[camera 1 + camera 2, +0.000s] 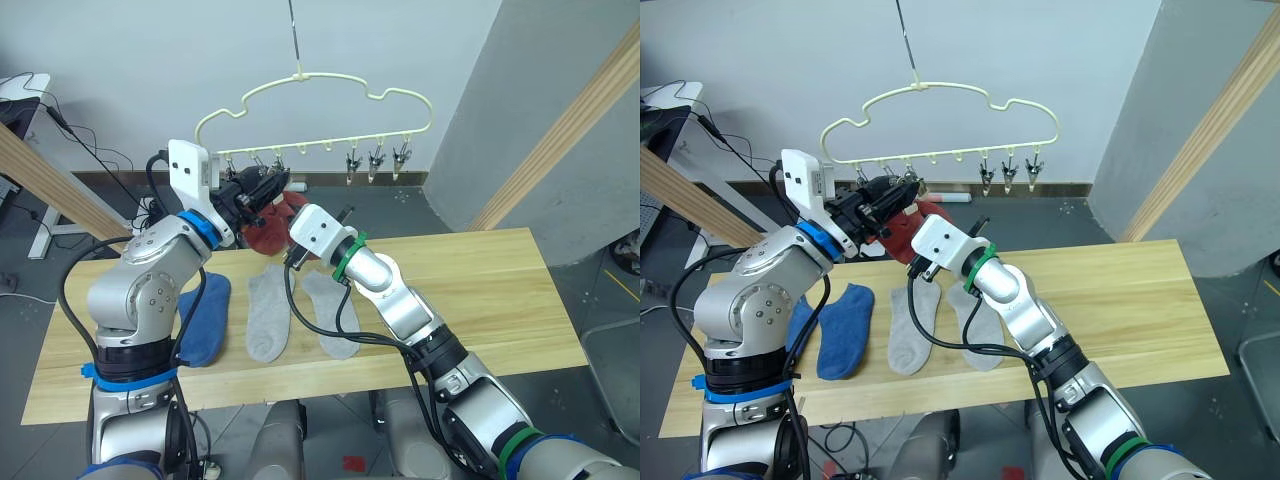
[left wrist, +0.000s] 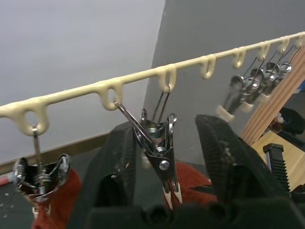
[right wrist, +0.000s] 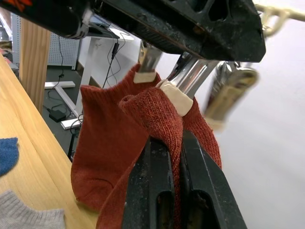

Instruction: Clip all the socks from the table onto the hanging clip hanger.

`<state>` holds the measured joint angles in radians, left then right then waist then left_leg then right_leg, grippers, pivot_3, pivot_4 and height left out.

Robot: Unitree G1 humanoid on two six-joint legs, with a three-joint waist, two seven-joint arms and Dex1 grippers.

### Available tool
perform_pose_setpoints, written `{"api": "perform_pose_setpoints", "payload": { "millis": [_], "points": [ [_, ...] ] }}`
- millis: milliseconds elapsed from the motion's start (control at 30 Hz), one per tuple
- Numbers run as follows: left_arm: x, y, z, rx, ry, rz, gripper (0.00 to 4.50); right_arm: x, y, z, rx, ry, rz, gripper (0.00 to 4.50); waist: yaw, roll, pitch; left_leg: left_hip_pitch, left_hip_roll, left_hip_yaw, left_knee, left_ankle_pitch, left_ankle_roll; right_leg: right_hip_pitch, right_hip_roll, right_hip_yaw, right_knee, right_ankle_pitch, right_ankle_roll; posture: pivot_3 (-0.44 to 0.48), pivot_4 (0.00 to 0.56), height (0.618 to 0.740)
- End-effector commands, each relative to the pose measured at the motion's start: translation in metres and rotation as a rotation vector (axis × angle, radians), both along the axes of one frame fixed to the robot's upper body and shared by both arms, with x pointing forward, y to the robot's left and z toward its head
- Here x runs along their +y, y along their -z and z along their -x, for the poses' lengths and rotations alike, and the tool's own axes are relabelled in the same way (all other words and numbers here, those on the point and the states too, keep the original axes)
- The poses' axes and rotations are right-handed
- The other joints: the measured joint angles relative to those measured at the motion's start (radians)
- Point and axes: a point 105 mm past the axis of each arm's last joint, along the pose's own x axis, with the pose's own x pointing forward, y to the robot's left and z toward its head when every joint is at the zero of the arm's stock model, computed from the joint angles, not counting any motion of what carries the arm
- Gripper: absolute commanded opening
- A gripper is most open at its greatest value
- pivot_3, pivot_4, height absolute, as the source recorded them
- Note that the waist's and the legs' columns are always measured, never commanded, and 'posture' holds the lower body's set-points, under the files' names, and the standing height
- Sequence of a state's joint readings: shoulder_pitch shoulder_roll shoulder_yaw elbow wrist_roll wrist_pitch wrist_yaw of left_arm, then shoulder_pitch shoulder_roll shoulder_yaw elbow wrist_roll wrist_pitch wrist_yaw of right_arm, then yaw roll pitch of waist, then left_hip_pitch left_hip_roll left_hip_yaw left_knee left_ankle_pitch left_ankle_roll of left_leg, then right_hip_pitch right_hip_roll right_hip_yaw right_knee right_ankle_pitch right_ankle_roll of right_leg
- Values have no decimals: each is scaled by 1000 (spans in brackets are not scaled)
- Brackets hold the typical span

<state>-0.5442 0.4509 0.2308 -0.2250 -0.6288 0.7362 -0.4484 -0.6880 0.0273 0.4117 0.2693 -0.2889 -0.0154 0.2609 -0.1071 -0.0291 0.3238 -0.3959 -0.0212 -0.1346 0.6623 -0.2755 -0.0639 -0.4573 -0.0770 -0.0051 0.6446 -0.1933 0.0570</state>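
Right in front of your right wrist camera, the right end effector (image 3: 174,191) is clamped on a fold of a rust red sock (image 3: 157,119), its edge lifted to the pale tips of a silver clip (image 3: 174,93) directly above. The sock's long axis hangs downward from that pinch. Your left end effector (image 2: 167,157) stands with its fingers apart, straddling that clip (image 2: 159,148) on the clip hanger (image 1: 330,90), having just let it shut on the sock. A second red sock (image 2: 52,200) already hangs from the neighbouring clip. Both arms meet at the hanger's left end. On the bench (image 1: 480,290) lie two blue socks (image 1: 205,320) and two grey socks (image 1: 268,310). You'll find no legible writing anywhere.
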Motion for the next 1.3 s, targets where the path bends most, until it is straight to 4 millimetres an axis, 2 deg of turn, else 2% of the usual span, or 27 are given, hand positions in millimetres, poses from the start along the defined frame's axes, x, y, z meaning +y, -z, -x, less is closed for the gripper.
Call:
{"api": "perform_pose_setpoints", "payload": {
  "millis": [33,67,167,333,467,633,833,933,1067,1300],
  "points": [
    [1,-8,6,-43,9,-18,2083,7,-15,6,-9,-52,-50,0,0,0,0,0,0,0,0,0,0,0,0,0,0,0,0,-156,321,740],
    [2,-7,6,-44,7,-20,2083,8,-14,7,-2,-58,-49,0,0,0,0,0,0,0,0,0,0,0,0,0,0,0,0,-156,321,740],
    [4,-7,6,-57,-7,-39,2117,9,-10,10,31,-85,-49,750,0,0,0,0,0,0,0,0,0,0,0,0,0,0,0,-154,320,740],
    [10,-6,5,-97,-66,-79,2117,11,2,16,108,-119,3,2532,0,0,0,0,0,0,0,0,0,0,0,0,0,0,0,-155,318,740],
    [19,-3,5,-149,-150,-129,2117,0,6,26,144,-144,26,2532,1,0,0,0,0,0,0,0,0,0,0,0,0,0,0,-157,318,740],
    [12,-2,15,-312,-242,-195,2117,-44,1,62,184,-230,105,2532,8,0,0,-1,0,0,0,0,1,0,0,0,-1,0,0,-179,324,740],
    [-3,9,23,-360,-277,-162,2117,-91,-9,92,300,-248,97,2532,17,0,0,0,0,0,0,-1,1,1,-1,0,-1,0,0,-202,325,740],
    [-14,14,22,-367,-280,-138,2117,-109,-24,93,328,-218,66,2532,14,0,0,0,0,2,2,-1,1,1,-1,0,-1,0,0,-221,323,740],
    [-16,20,13,-355,-336,-103,2117,-127,-35,87,348,-161,49,2532,11,0,0,2,0,2,2,1,3,3,0,1,-1,2,3,-237,324,740],
    [-23,28,0,-320,-347,-79,2117,-139,-40,85,358,-116,56,2532,-2,0,0,3,0,2,2,2,5,5,0,0,-1,3,3,-245,324,740]
  ]
}}
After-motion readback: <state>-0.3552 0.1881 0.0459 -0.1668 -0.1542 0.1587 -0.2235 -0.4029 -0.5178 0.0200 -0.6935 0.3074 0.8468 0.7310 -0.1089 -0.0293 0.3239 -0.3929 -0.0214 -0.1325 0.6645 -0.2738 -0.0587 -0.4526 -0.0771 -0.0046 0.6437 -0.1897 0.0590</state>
